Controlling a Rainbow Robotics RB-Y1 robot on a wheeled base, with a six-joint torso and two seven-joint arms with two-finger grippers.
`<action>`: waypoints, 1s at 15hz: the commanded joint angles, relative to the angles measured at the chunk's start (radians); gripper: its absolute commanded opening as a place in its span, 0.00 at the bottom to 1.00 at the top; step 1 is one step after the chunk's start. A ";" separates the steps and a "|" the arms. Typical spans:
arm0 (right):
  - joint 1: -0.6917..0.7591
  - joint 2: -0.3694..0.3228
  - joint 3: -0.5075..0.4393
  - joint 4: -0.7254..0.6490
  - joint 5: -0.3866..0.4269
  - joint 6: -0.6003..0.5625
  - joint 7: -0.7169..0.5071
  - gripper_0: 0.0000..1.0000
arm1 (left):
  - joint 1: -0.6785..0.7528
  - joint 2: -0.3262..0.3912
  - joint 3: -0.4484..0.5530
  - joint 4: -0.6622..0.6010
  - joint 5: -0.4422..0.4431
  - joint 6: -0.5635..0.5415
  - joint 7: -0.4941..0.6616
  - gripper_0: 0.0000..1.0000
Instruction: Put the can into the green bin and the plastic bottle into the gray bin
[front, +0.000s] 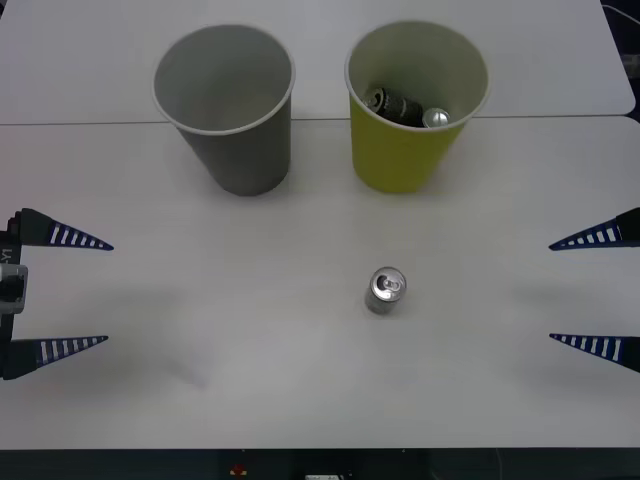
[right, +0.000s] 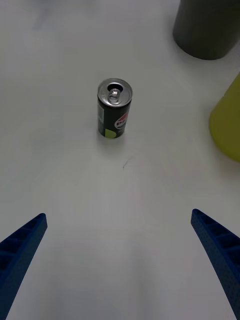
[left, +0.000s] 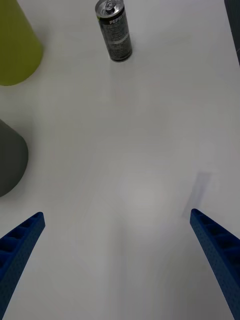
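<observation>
The can (front: 385, 290) stands upright mid-table, nearer the front edge, well short of the green bin (front: 405, 160), which already holds cans. My right gripper (front: 595, 290) and left gripper (front: 60, 290) wait spread wide at the side edges.

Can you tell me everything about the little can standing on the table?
The can is a small, short drink can with a dark, blackish body, pale and red label marks and a yellow-green patch low on its side. Its shiny silver top has a pull tab and looks like metal. It stands upright on the white table, alone, nearer the robot than the green bin. Nothing touches it except the table. The left gripper and the right gripper hang open at the sides, well clear of it.
</observation>
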 joint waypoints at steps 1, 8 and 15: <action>0.010 -0.001 -0.001 -0.001 0.001 -0.007 0.003 1.00 | 0.000 0.000 0.000 0.000 0.000 0.000 0.000 1.00; 0.028 0.021 -0.022 0.013 0.004 -0.001 0.026 1.00 | 0.000 0.000 0.000 0.000 0.000 0.000 0.000 1.00; 0.027 0.140 0.049 0.091 -0.025 0.044 0.090 1.00 | 0.000 0.000 0.000 0.000 0.000 0.000 0.000 1.00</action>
